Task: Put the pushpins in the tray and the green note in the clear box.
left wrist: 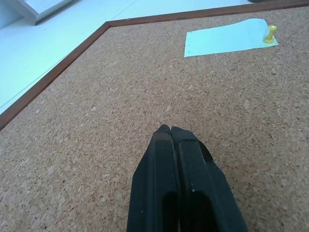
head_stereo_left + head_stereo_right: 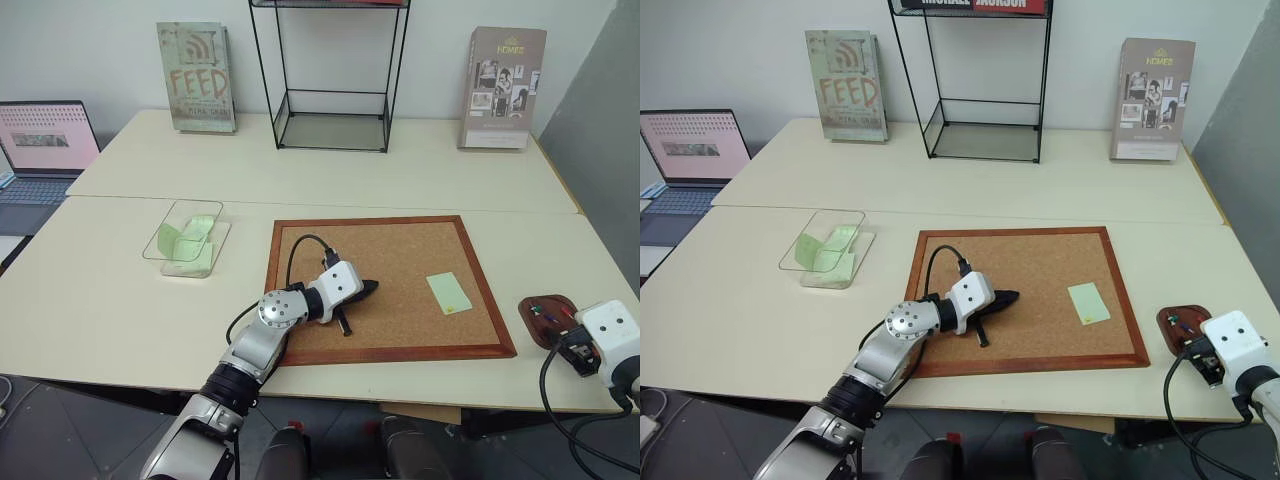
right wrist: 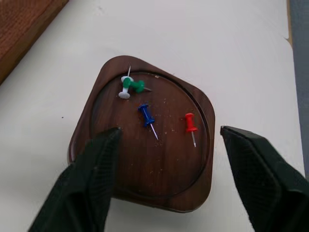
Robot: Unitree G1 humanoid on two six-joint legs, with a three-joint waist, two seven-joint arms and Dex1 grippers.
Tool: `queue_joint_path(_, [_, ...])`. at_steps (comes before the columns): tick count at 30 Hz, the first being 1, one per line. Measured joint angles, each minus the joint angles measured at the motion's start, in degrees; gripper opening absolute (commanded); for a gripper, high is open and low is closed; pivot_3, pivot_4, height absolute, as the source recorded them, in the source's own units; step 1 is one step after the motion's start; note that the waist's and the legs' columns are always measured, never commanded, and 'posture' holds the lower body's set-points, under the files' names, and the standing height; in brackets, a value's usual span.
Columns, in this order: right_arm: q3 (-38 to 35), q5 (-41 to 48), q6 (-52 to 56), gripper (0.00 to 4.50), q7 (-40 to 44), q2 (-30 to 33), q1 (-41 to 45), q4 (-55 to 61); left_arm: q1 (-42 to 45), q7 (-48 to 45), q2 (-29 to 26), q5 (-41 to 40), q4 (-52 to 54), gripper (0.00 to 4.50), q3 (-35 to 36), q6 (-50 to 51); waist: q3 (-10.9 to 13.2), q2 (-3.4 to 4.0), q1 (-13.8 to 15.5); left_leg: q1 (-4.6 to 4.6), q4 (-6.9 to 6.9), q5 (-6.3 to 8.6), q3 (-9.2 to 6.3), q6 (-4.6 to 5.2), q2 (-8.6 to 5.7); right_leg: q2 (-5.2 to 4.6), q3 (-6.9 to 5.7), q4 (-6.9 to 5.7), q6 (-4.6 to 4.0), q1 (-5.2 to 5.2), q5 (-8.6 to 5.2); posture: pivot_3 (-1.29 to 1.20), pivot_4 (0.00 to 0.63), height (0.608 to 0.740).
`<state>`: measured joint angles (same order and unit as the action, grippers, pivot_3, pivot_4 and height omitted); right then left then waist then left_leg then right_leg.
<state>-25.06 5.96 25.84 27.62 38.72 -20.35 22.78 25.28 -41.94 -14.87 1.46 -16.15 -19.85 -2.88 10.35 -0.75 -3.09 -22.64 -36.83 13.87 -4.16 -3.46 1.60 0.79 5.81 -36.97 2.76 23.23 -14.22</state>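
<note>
My right gripper (image 3: pixel 166 140) hangs wide open over the wooden tray (image 3: pixel 120 169) w/ red (image 3: pixel 190 123), blue (image 3: pixel 145 115), green (image 3: pixel 133 85) & white (image 3: pixel 124 93) pushpins inside. Left gripper (image 1: pixel 171 131) clenched on the corkboard (image 2: pixel 400 320) — green note (image 1: pixel 227 37) there, yellow pin (image 1: pixel 270 35) in it; clear box (image 2: pixel 170 222) far left.

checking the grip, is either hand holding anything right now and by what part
Nothing is held. The left hand is shut on nothing above the cork board. The right hand is open over the wooden tray.
</note>
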Motion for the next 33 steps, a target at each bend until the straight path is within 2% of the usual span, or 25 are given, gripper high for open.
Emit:
queue_joint_path(1, [-0.8, 1.4, 0.5, 4.37, 0.2, -1.0, 0.6, 1.1, 0.0, 0.0, 0.0, 0.0, 0.0, 0.0, 0.0, 0.0, 0.0, 0.01, 0.0, 0.0, 0.0, 0.0, 0.0, 0.0, 0.0, 0.0, 0.0, 0.0, 0.0, 0.0, 0.0, 0.0, 0.15, 0.74])
queue_joint_path(5, [-1.7, 7.2, 1.3, 4.37, 0.7, -4.7, 3.4, 6.2, 0.0, 0.0, 0.0, 0.1, 0.0, 0.0, 0.0, 0.0, 0.0, 0.03, 0.0, 0.0, 0.0, 0.0, -0.02, 0.0, 0.01, 0.02, -0.02, -0.02, 0.0, 0.0, 0.0, 0.0, 0.15, 0.74])
queue_joint_path(8, [1.5, 11.1, 2.2, 4.37, 0.6, -8.6, 4.4, 10.9, 0.0, -0.1, 0.0, 0.1, 0.0, 0.0, 0.0, 0.0, -0.1, 0.17, -0.1, 0.0, 0.02, 0.0, -0.04, 0.0, 0.02, 0.02, -0.04, -0.02, 0.0, 0.0, 0.0, 0.0, 0.15, 0.74])
queue_joint_path(15, [13.4, 10.6, 2.3, 4.37, -1.1, -13.6, 6.4, 11.0, 0.2, -0.1, 0.1, 0.1, -0.1, 0.0, 0.0, 0.0, -0.2, 0.27, -0.1, -0.02, 0.0, 0.0, -0.02, 0.0, 0.01, 0.01, -0.02, 0.0, 0.0, 0.0, 0.0, 0.0, 0.15, 0.74])
queue_joint_path(22, [16.2, 8.6, 0.3, 4.37, -1.8, -14.4, 9.8, 4.8, 0.2, -0.1, 0.2, 0.2, -0.1, 0.0, 0.0, -0.1, -0.2, 0.28, -0.1, -0.01, 0.01, 0.0, -0.03, 0.0, 0.01, 0.01, -0.03, -0.01, 0.0, 0.0, 0.0, 0.0, 0.15, 0.74])
queue_joint_path(26, [17.1, 8.5, -1.2, 3.73, -1.8, -14.8, 10.3, 2.5, 0.2, -0.1, 0.2, 0.7, -0.1, 0.0, 0.0, -0.1, -0.2, 0.29, -0.1, 0.0, 0.01, 0.0, -0.03, 0.01, 0.01, 0.02, -0.03, -0.03, 0.0, 0.0, 0.0, 0.0, 0.15, 0.74])
queue_joint_path(33, [17.6, 8.2, -1.9, 2.18, -1.5, -14.9, 10.3, 1.4, 0.2, 0.1, 0.2, 0.8, 0.0, 0.0, 0.0, -0.1, -0.2, 0.29, -0.1, 0.0, 0.0, -0.01, -0.03, 0.01, 0.01, 0.02, -0.03, -0.04, 0.0, 0.0, 0.0, 0.0, 0.15, 0.74])
